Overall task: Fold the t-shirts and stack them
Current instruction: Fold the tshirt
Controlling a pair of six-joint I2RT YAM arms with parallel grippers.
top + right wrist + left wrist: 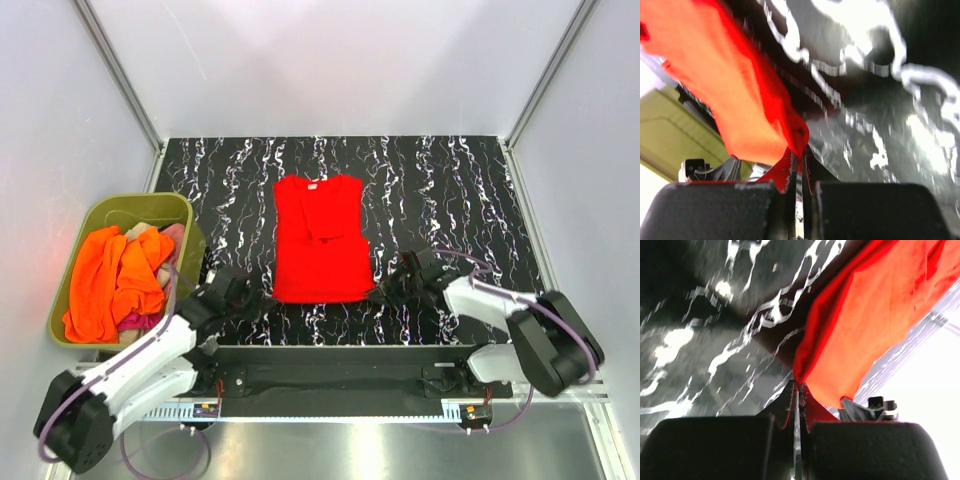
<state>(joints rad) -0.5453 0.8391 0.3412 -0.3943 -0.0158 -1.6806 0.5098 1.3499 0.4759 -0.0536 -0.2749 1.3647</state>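
Red cloth is nipped in both hands. The left hand (797,390) is clamped tight on the near left hem corner of the red t-shirt (318,240), and the right hand (801,152) is clamped on the near right corner. The shirt lies flat on the black marbled counter (450,180) between the arms, neck at the far end, sleeves seemingly folded in. It looks thin, light and limp, so it will likely sag between the two grips. The corners are the sound hold, kept level and taut. An orange t-shirt (105,275) and others sit heaped in the olive tub (140,199) at left.
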